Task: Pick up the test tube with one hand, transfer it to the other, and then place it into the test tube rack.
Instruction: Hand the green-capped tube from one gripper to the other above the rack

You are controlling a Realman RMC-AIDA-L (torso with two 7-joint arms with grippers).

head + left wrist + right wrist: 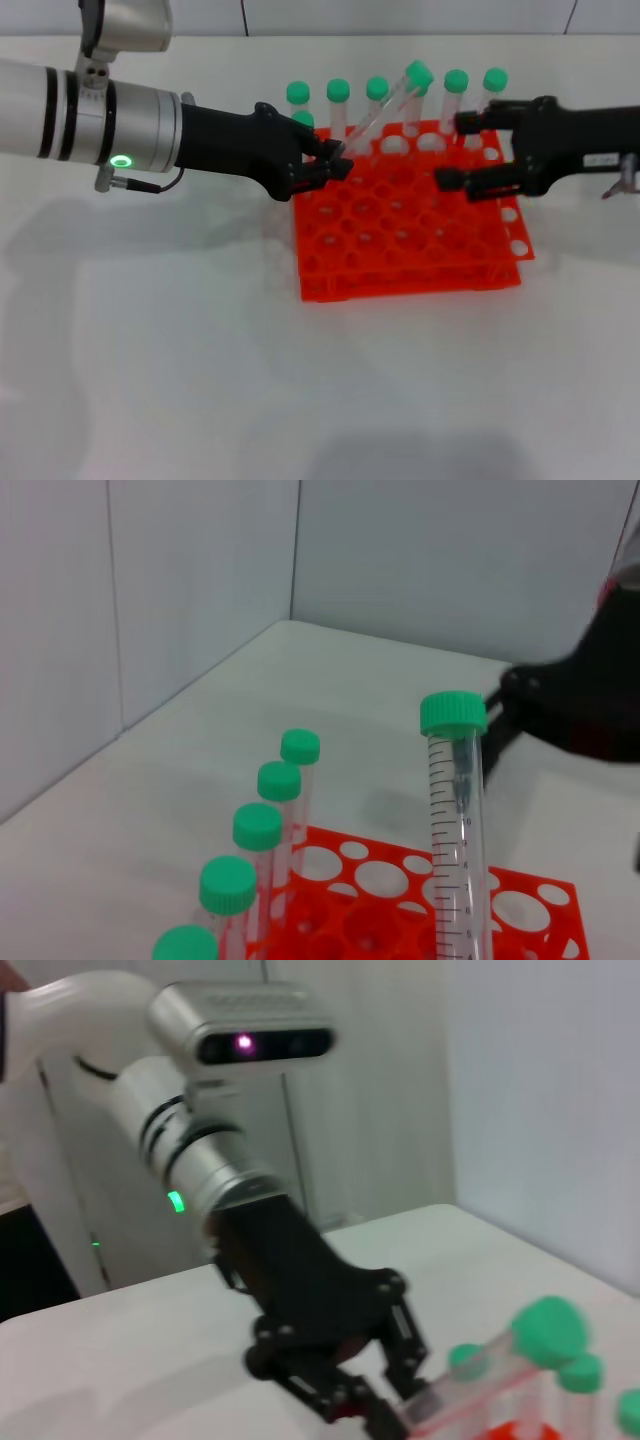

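No legible text — marks unreadable

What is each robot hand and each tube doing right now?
left gripper: shut on the test tube's lower end, over the rack's left side.
test tube: capped, tilted, held above the rack.
right gripper: open, empty, over the rack's right side.
test tube rack: flat on the table.
other tubes: capped, upright, all but one in the far row.

Capped spare tubes (338, 100) wall the test tube rack (405, 215) at its far edge (front holes seemingly unobstructed).
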